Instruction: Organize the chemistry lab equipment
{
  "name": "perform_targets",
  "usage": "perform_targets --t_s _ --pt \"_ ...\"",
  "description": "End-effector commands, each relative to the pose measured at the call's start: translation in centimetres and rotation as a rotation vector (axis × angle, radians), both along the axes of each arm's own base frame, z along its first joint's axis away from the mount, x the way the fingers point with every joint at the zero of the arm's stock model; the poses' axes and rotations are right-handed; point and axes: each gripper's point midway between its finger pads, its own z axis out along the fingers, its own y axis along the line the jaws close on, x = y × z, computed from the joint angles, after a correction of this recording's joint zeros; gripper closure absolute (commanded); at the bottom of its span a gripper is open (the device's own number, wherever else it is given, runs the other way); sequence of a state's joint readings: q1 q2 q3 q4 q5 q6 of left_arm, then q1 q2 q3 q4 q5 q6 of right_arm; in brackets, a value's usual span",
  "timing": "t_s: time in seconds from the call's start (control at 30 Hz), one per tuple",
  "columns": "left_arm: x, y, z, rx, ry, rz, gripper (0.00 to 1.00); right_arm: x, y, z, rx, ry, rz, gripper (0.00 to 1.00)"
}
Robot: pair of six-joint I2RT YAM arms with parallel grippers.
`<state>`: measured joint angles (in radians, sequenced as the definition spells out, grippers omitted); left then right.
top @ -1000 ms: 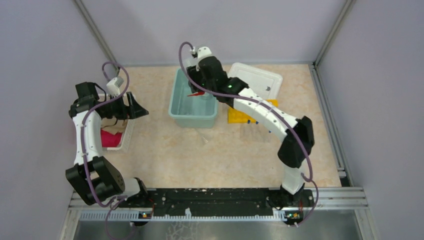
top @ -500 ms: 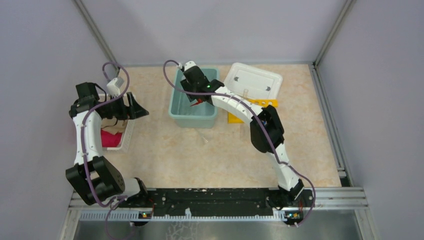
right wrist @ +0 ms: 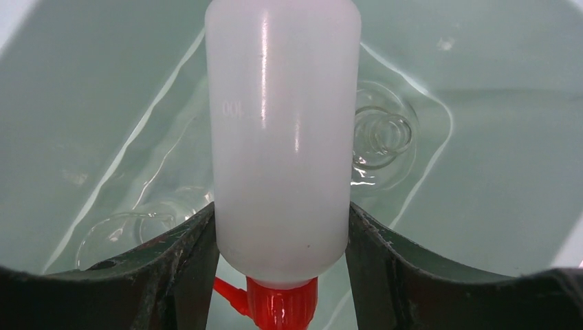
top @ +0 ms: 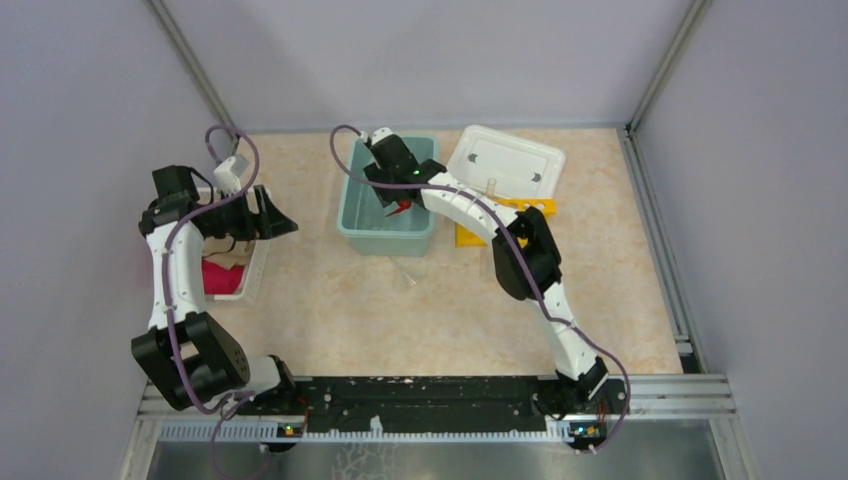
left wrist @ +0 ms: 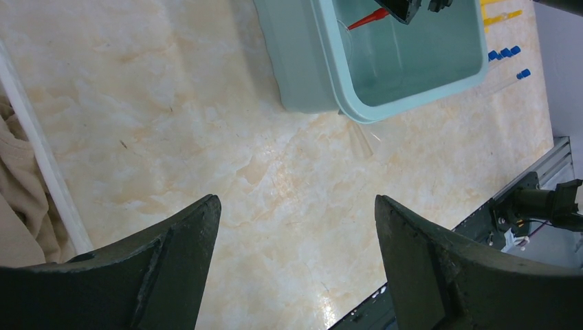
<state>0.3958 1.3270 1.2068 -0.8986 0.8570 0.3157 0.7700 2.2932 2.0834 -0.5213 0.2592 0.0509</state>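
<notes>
The translucent white squeeze bottle (right wrist: 282, 137) hangs inside the teal bin (right wrist: 495, 206) with its red spout (top: 402, 208) at the near end, and my right gripper (right wrist: 282, 206) is shut on its shoulder. Below it on the bin floor lie a clear glass flask (right wrist: 382, 135) and a clear beaker (right wrist: 130, 230). My left gripper (left wrist: 295, 199) is open over bare table beside the white basket (top: 252, 270). The yellow tube rack (top: 478, 232) stands right of the bin, partly hidden by my right arm. Blue-capped tubes (left wrist: 505, 53) lie near it. One clear tube (top: 408, 272) lies in front of the bin.
A white lid (top: 505, 160) lies at the back right. The basket's rim (left wrist: 41, 158) holds a tan cloth (left wrist: 17, 199) and a pink cloth (top: 222, 275). Grey walls close in the table on three sides. The arms' rail (top: 430, 392) runs along the near edge.
My right arm has lowered the squeeze bottle into the teal bin. The left arm has not moved.
</notes>
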Motion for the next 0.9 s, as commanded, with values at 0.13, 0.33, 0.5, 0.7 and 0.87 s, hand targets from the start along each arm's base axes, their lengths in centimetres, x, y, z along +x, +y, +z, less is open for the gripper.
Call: perform_targets --t_s 0.13,0.33,0.5,0.7,0.87 --pt "0.0 0.0 0.4 0.002 -0.027 -0.008 0.11 0.9 1.1 7.3 0.127 -0.102 0.006 0.29" --pt "-0.2 -0.1 0.8 -0.003 -0.036 -0.011 0.11 -1.2 0.7 14.3 0.198 -0.164 0.012 0.24" --pt "-0.2 -0.2 1.1 -0.009 -0.040 -0.012 0.11 -7.1 0.4 18.0 0.214 -0.220 0.051 0.28" --pt "-0.4 -0.2 0.7 -0.006 -0.035 -0.012 0.11 -17.9 -0.6 14.5 0.294 -0.122 0.111 0.41" --pt "-0.5 -0.3 0.9 -0.009 -0.035 -0.015 0.12 -24.7 -2.1 8.0 0.328 0.026 0.092 0.44"
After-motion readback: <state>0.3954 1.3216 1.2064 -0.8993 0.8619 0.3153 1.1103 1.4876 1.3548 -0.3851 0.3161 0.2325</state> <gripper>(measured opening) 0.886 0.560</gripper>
